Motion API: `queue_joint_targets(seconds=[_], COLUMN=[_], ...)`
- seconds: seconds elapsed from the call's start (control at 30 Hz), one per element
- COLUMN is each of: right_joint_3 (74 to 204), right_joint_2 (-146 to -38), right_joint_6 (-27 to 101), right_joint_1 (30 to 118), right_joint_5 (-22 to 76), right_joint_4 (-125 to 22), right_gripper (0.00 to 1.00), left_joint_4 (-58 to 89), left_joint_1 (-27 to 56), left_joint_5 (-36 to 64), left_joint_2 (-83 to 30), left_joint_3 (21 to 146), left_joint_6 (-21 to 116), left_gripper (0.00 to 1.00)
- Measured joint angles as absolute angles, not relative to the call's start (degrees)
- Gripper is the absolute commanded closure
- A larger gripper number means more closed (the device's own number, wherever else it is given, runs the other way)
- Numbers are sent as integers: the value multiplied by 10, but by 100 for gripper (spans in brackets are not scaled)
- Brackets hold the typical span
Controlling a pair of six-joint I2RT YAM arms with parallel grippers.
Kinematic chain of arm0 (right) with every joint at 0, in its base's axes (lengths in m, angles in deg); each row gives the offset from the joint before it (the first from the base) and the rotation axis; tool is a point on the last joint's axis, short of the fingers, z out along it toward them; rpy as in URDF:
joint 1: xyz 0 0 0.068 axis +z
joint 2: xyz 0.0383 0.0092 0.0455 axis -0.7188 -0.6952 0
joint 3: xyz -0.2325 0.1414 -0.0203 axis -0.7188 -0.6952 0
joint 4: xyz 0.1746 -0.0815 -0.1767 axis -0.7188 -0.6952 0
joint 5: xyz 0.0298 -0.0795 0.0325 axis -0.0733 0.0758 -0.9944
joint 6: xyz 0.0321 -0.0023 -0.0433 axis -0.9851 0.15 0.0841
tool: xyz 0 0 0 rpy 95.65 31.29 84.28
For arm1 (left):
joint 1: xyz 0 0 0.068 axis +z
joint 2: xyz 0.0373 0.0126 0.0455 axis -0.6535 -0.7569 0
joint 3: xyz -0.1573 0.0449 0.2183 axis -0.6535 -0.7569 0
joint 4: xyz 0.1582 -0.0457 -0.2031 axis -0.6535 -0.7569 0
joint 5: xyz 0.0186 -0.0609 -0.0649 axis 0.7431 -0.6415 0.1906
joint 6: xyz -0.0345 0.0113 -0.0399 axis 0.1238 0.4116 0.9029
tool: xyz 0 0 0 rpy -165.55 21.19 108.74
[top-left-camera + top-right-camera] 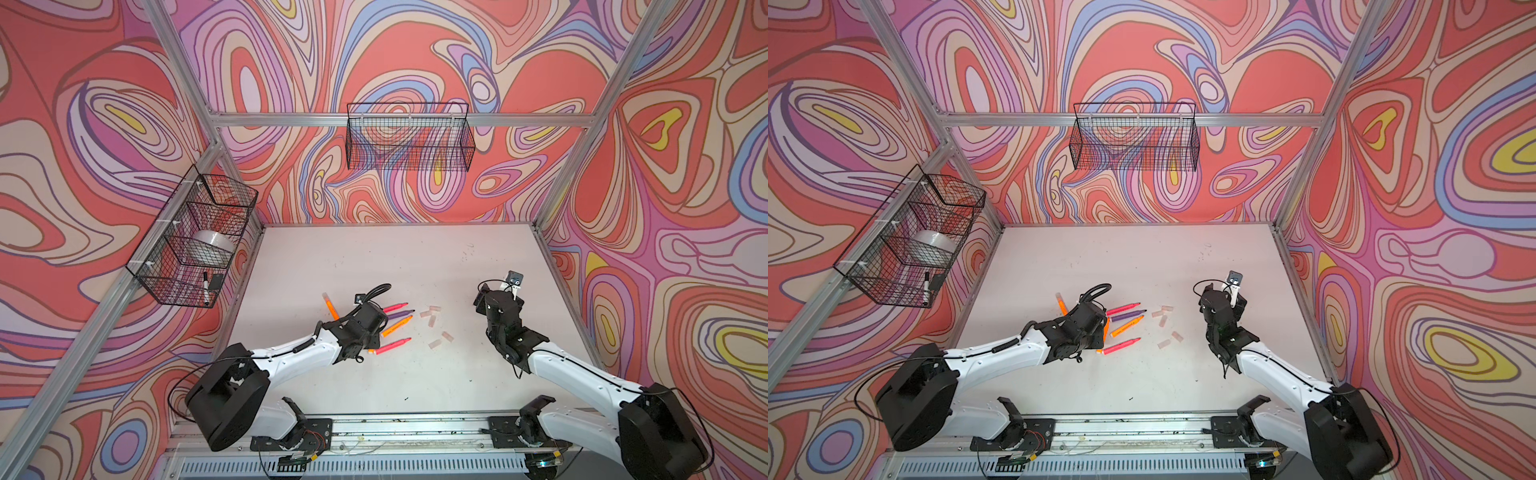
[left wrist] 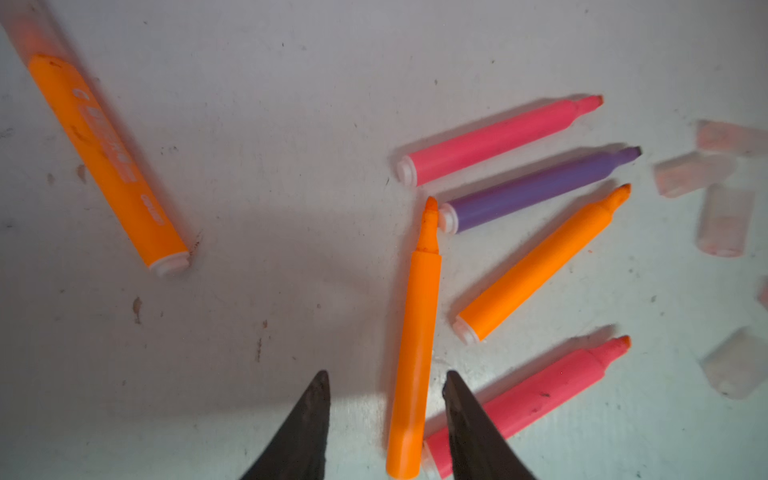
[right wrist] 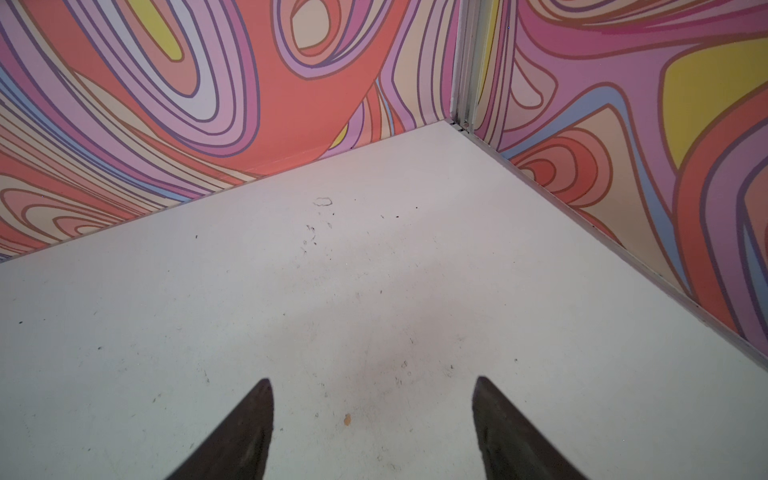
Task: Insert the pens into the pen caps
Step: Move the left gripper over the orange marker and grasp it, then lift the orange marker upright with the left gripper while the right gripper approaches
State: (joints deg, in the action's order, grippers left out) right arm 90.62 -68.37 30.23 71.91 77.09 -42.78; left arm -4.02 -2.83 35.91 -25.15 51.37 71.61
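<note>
Straddling an orange pen point(image 2: 415, 332), left hand point(image 2: 386, 376) spread, right hand point(image 3: 372, 380) spread, pen caps point(image 2: 725, 220) blurred, partly cropped.

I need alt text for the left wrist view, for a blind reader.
The open left gripper straddles a bright orange marker pen on the white table. A hot pink pen, a purple pen and pale translucent caps lie nearby.

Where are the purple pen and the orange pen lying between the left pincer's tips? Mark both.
purple pen point(image 2: 540, 188), left wrist view, middle of barrel.
orange pen point(image 2: 419, 332), left wrist view, middle of barrel.
</note>
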Motion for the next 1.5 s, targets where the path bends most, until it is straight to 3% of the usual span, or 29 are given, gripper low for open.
queue_joint_targets(seconds=[0.7, 1.5], right_joint_3=[906, 906], right_joint_2=[-684, -682], right_joint_6=[302, 302], right_joint_1=[719, 719], right_joint_5=[768, 767], right_joint_4=[-428, -428], right_gripper=[23, 23], left_joint_4=[-53, -60], left_joint_1=[-31, -31], left_joint_5=[345, 354], left_joint_2=[-352, -377], left_joint_3=[566, 591], left_joint_6=[686, 686], left_gripper=[54, 83])
